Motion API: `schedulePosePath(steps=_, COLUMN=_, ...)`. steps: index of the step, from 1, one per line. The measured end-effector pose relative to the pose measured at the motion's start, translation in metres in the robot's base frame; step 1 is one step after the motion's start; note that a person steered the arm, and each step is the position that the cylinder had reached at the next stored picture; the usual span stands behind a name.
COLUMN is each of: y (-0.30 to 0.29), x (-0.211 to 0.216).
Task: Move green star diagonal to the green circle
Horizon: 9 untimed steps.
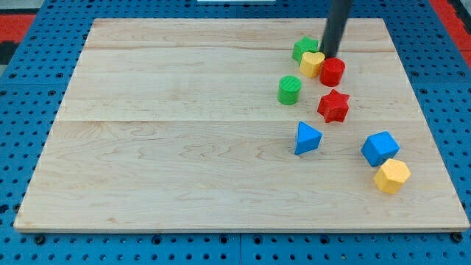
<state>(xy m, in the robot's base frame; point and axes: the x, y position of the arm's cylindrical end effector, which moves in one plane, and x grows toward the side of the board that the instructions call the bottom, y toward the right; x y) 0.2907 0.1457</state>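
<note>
Board pale wood, smooth, matt; green star etc. look plastic.

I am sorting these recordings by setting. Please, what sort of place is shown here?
Probably a robotics lab bench, not a home. A pale wooden board lies on a blue perforated base, small coloured blocks such as the green circle sit on it, and my tip rests by the green star.

A lab test bench: a pale wooden board lies on a blue perforated mounting plate, with red perforated panels at the top corners.
</note>
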Motion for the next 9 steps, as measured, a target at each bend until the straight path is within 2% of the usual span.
schedulePosePath(steps=1, y=-0.037, x=-0.003)
schedulePosePath(steps=3, y=-0.049, x=-0.045)
schedulePosePath(steps=5, y=-0.079, x=-0.028)
schedulePosePath(steps=7, y=-0.133, x=-0.057)
schedulePosePath(steps=9, y=-0.117, x=-0.036)
